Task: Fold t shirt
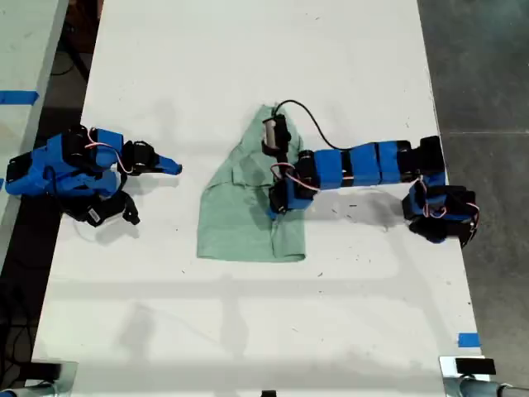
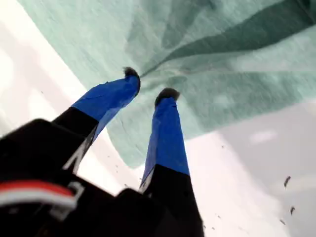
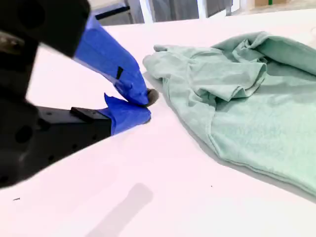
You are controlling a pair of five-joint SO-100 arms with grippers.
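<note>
The pale mint-green t shirt (image 1: 235,219) lies crumpled, partly folded over itself, in the middle of the white table (image 1: 248,331). My first gripper (image 1: 278,205) reaches in from the exterior view's right and hangs over the shirt's right part. Its fingers stand open, and both black tips hover above the cloth (image 2: 237,74) where creases gather. My second gripper (image 1: 172,167) rests at the exterior view's left, a short way from the shirt and not touching it. Its blue fingers (image 3: 133,81) meet at the tips with nothing between them, and the t shirt (image 3: 247,98) lies beyond.
The first arm's base (image 1: 438,211) sits at the table's right edge in the exterior view, with dark floor (image 1: 488,83) beyond. A blue tape mark (image 1: 469,339) is near the front right corner. Another surface with blue tape (image 1: 16,97) stands past the left edge.
</note>
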